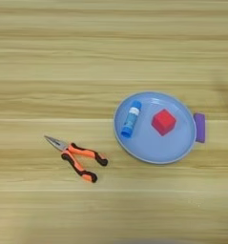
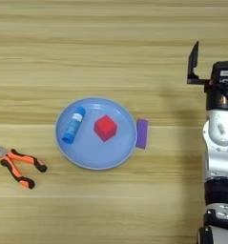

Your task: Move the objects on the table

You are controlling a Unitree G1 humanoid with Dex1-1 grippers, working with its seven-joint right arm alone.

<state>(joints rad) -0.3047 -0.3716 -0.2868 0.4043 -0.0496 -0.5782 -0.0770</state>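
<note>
Pliers lie nearest on the surface, left of the plate, well apart from it. Glue stick and red cube rest on the plate; the purple bar touches its right rim. Farther right, the tool hangs clear; whether its fingers are apart, I cannot tell. Nothing seems gripped, so reaching left comes next. Open room lies beyond.
</note>
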